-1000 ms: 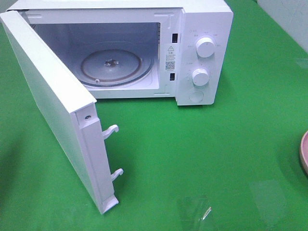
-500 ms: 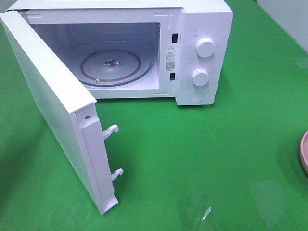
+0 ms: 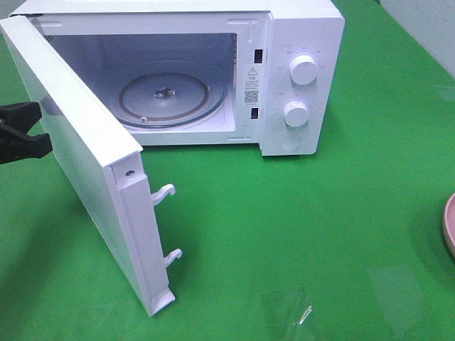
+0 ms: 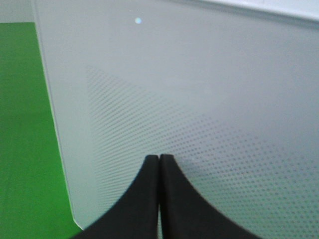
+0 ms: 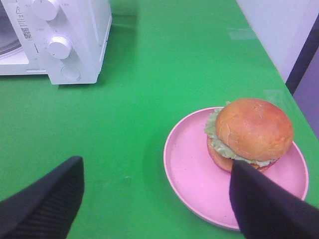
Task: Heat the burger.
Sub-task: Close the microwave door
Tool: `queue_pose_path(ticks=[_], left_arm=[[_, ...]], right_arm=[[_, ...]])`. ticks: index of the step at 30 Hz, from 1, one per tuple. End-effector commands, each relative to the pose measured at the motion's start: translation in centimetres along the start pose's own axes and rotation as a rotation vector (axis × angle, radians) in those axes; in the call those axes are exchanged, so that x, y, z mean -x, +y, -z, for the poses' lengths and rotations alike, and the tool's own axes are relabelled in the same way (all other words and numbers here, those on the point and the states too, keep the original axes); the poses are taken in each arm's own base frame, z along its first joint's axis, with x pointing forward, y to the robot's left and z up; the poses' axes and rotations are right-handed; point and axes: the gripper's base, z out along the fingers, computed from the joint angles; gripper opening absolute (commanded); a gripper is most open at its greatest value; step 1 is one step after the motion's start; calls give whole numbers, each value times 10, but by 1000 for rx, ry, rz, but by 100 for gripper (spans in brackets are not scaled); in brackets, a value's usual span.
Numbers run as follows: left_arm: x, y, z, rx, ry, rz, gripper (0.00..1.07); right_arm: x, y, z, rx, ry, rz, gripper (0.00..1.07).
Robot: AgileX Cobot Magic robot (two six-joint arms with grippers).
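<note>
The burger [image 5: 251,132], glossy brown bun with a green lettuce frill, sits on a pink plate [image 5: 189,169] on the green table. My right gripper [image 5: 154,199] is open just short of the plate, one finger over the plate's rim beside the burger, the other over bare table. Only the plate's edge [image 3: 449,226] shows at the right border of the high view; the burger is out of that view. The white microwave [image 3: 302,78] stands with its door [image 3: 78,149] swung wide and its glass turntable [image 3: 170,98] bare. My left gripper [image 4: 159,158] is shut, empty, tips close to the door's outer face.
The open door juts toward the table's front left, its latch hooks [image 3: 165,193] sticking out. My left gripper [image 3: 32,135] shows as a black shape at the left edge, beside the door. Two knobs [image 3: 303,69] face front. A wall [image 5: 279,30] borders the table beyond the plate.
My left gripper has come into the high view at the left edge, beside the door's outer face. The door and the plate have not moved.
</note>
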Motion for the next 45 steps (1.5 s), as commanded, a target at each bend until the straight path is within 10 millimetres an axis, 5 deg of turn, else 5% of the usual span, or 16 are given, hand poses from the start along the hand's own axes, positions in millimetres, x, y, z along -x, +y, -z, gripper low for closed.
queue_pose_path(ticks=[1,21,45], left_arm=[[-1,-7,-5,-17,-18,-7,0],[28,-28,-50,-67,-30,-17,0],[32,-77,-111,-147,-25,8,0]], right_arm=[[-1,0,4,-2,-40,8,76],[-1,0,4,-2,-40,8,76],[-1,0,4,-2,-40,7,76]])
